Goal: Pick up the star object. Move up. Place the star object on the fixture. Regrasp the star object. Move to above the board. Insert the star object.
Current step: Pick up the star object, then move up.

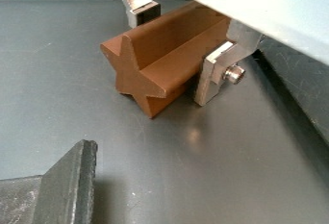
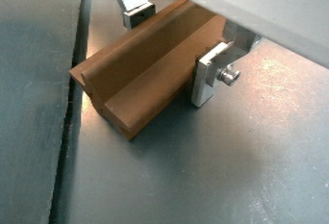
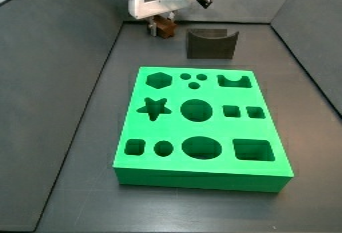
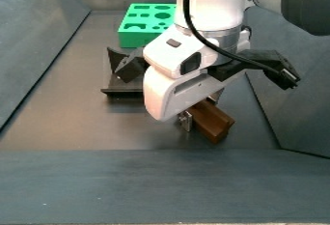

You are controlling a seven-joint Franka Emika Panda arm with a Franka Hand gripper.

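Down at the floor of the work cell, the gripper (image 1: 180,45) has its two silver fingers (image 1: 216,74) set on either side of the star object (image 1: 157,60), a brown star-profiled block lying on the dark surface; in this wrist view the pads sit beside its flanks, the jaws still closing on it. Seen from a wrist view on the opposite flank, the star object (image 2: 135,79) shows as a long ridged prism with one finger (image 2: 213,74) close to its side, and it appears to rest on or barely clear of the floor. From a side view, the gripper (image 3: 162,5) hangs at about 12 o'clock of the board (image 3: 201,127), with the fixture (image 3: 210,43) just beside it at roughly 3 o'clock. In a side view from the near end, the star object (image 4: 206,121) sits beneath the white gripper (image 4: 194,98), the fixture (image 4: 126,74) at its 10 o'clock and the board (image 4: 149,18) beyond. Judged from this, the pickup is the step in hand: keep the grip square on opposing faces and lift straight, so the block does not pivot.
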